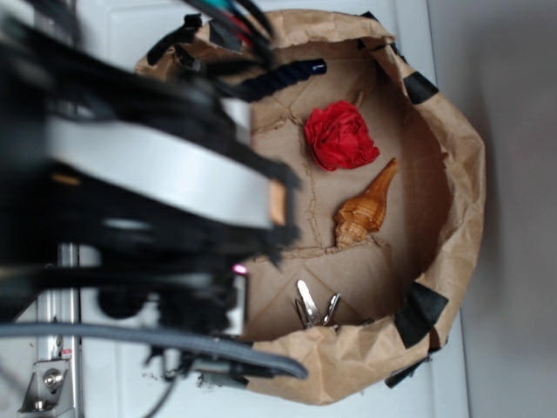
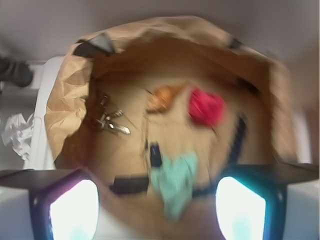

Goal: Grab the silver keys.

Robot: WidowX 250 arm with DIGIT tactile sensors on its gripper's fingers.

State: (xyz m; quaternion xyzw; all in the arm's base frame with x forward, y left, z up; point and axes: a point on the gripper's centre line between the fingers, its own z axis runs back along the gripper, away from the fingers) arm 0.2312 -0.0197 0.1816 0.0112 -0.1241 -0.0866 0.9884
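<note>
The silver keys (image 1: 313, 307) lie fanned out on the floor of a brown paper-lined bin (image 1: 452, 200), close to its near wall. In the wrist view the silver keys (image 2: 109, 121) show at the left of the bin floor, some way ahead of me. My gripper (image 2: 157, 210) is open, its two lit fingers (image 2: 72, 210) wide apart at the bottom of the wrist view, with nothing between them. It hovers above the bin's rim, well short of the keys. In the exterior view the blurred arm hides the gripper.
An orange-brown seashell (image 1: 365, 211) and a red rose (image 1: 341, 135) lie mid-bin. A dark blue rope (image 1: 283, 77) lies at the bin's right side. A mint-green cloth (image 2: 176, 180) and a small dark object (image 2: 155, 154) sit just ahead of my fingers. Black tape patches (image 1: 420, 312) mark the walls.
</note>
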